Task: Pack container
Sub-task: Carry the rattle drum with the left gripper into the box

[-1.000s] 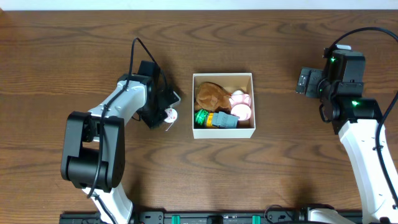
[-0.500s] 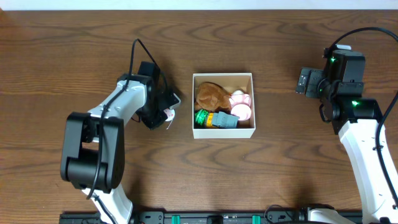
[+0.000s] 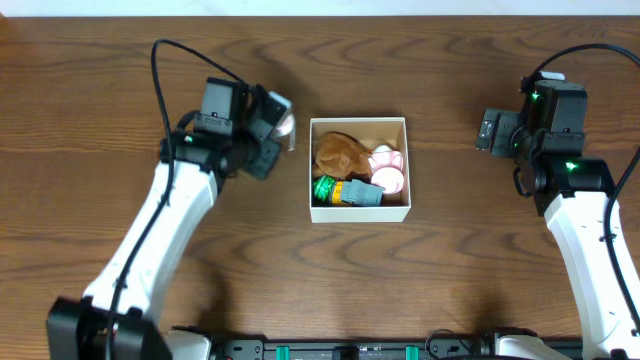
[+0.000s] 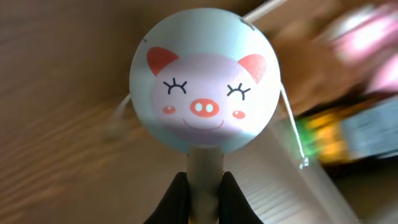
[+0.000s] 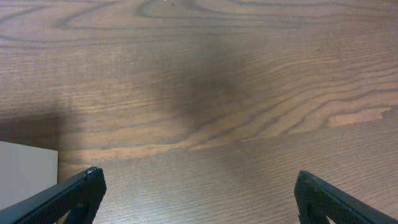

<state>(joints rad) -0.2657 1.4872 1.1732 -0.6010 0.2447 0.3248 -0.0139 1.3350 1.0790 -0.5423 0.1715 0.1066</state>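
Left claw point(image 4: 200, 182): shut down narrow on the pale stem point(image 4: 205, 163) of a pig toy point(image 4: 202, 93). The toy's round head sits just past the fingertips, face toward the wrist camera, with a thin string point(image 4: 291, 127) hanging off its side. The toy looks to be off the surface point(image 3: 130, 80).

The container point(image 3: 360, 212) is just to the right of that claw and slightly nearer the robot base, with a narrow gap and no contact. It sits flat on the surface, open side up. In the left wrist view it's a blur behind and to the right of the pig's head.

Inside the container there's a brown soft toy point(image 3: 340, 152) at the back left, pink cups point(image 3: 388, 172) to the right, and a green piece point(image 3: 324, 188) with a grey-blue block point(image 3: 360, 193) along the front wall.

Right claw point(image 5: 199, 196): jaws spread wide, holding nothing, only bare wood under it. The container is well off to its left.
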